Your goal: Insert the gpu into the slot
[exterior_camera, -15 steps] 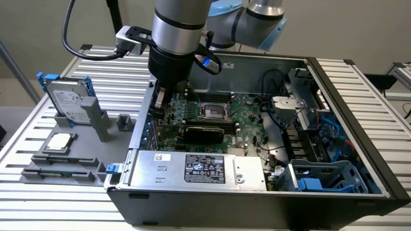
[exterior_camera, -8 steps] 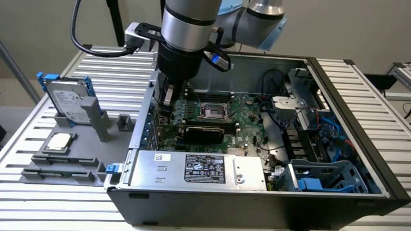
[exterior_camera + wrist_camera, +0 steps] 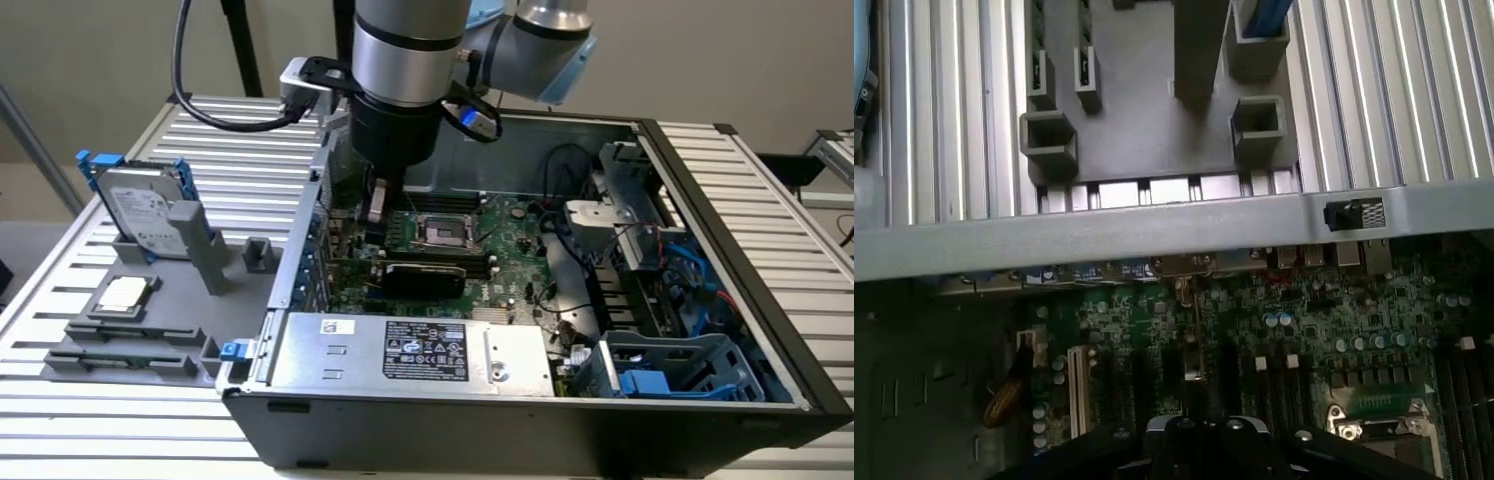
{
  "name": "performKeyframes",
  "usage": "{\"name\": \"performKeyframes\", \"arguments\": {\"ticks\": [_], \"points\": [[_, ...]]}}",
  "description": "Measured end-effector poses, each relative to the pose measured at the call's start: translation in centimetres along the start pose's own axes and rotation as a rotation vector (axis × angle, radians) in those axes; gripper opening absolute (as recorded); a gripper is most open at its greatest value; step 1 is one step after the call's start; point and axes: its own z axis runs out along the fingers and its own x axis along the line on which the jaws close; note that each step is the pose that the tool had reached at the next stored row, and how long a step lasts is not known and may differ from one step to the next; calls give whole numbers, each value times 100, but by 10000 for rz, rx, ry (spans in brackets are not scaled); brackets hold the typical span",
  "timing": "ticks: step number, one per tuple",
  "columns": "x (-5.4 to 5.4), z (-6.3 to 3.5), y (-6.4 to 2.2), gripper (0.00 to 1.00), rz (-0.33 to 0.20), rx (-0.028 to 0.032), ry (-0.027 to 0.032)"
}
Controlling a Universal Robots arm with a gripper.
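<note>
Inside the case wall, gripper hovers over motherboard

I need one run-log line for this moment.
arm: lowered into open grey computer case | end effector: above green motherboard | black gpu card: standing upright on board | fingers: unclear

The wrist camera looked down on the green motherboard inside the case, the case's grey metal wall crossing just beyond it; past that wall, a grey fixture block sat on the ribbed aluminium table
</note>
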Motion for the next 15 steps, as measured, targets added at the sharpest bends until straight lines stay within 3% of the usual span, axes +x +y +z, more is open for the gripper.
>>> {"name": "performKeyframes", "arguments": {"ticks": [2,4,6,8,15], "points": [[-4,-4,-35,11,-8,276,-46],[-9,-8,-75,11,-11,515,-88],[-16,-14,-131,11,-16,667,-126],[-22,-21,-187,11,-19,684,-160],[-23,-21,-190,11,-18,673,-161]]}}
